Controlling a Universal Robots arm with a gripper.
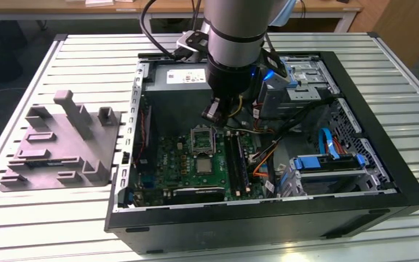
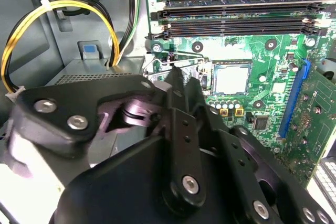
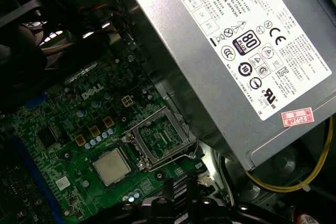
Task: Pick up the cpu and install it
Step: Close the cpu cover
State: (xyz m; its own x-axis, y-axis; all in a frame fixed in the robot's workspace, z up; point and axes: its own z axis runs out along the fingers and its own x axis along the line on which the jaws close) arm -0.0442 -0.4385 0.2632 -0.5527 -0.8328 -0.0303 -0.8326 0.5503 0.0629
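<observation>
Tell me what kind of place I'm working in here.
Probably a lab or workshop bench for PC assembly: an open computer case on a slatted metal table, a grey moulded tray beside it, and the cpu on the motherboard.

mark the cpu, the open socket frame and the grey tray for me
cpu (image 3: 111,166): first wrist view, middle of its silvery top.
open socket frame (image 3: 160,139): first wrist view, the dark bed inside the metal frame.
grey tray (image 1: 49,158): exterior view, bare flat base beside the computer case.

even overhead light | case (image 1: 384,180) interior shadowed | near tool (image 2: 173,145) blurred (close-up)
</observation>
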